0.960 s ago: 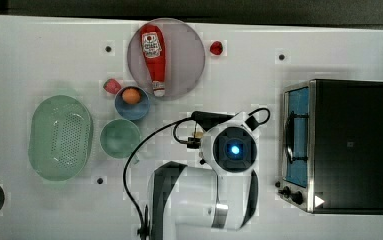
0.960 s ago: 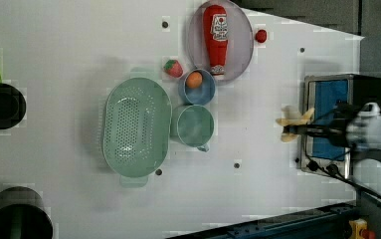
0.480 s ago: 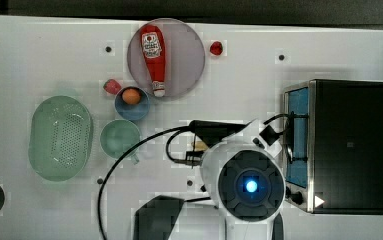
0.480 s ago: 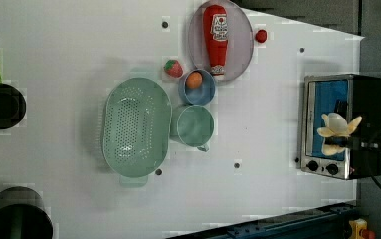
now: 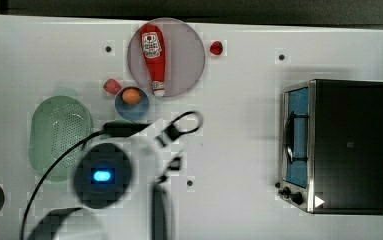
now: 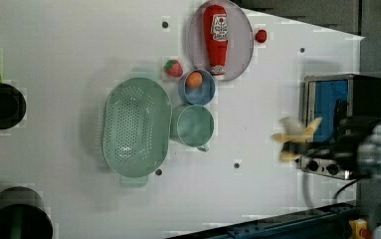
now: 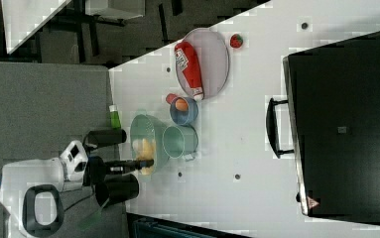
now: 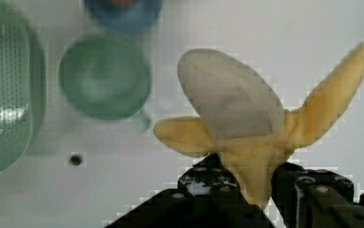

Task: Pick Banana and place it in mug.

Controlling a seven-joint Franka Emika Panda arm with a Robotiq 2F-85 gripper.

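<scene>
The claw [image 8: 246,183] is clamped on the banana [image 8: 246,128], aloft above the counter [image 6: 257,199]. Centre it over the mug [image 8: 104,78], lower, then release inside the rim.

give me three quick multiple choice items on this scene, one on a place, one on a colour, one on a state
1. Where does the ketchup bottle lie?
A. on the round plate
B. in the colander
C. on the oven

2. What colour is the bowl holding the orange ball?
A. red
B. blue
C. black

3. What is the state of the banana?
A. inside the mug
B. held in the end effector
C. lying on the table

Answers: 1 A, the top view shows it on the plate. 2 B, its rim is blue. 3 B, the wrist view shows it pinched, mug empty.
</scene>
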